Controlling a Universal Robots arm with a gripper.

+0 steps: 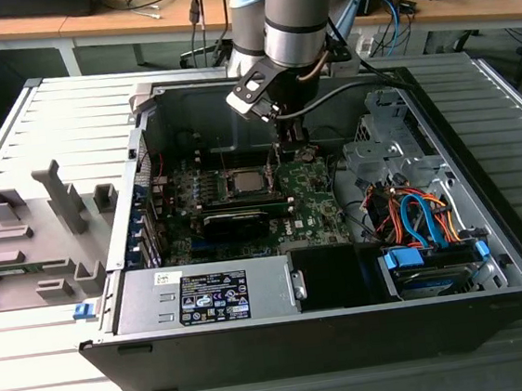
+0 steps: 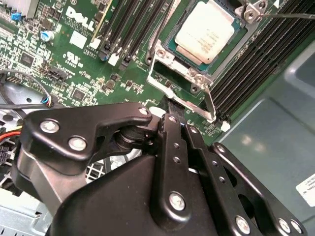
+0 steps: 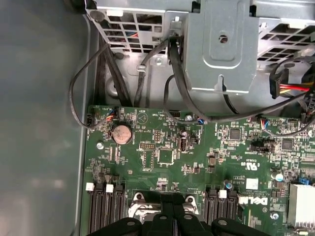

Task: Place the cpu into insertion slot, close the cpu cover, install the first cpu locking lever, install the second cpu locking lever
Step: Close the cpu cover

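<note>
The cpu (image 2: 204,30) sits in the insertion slot (image 2: 171,49) — the cpu cover (image 2: 172,81) stands tilted up beside it. The end effector (image 2: 169,110), closed on nothing, hangs just beside the cover, with the cpu beyond.

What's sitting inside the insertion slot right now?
The cpu lies in the insertion slot, silvery face up, with the cpu cover swung open beside it. What lies under the cpu is covered.

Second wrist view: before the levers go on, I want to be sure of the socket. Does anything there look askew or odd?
Nothing looks damaged. The cpu lies flat and square in the insertion slot. The cpu cover is swung open beside it, not over the cpu, so the slot is not yet closed.
</note>
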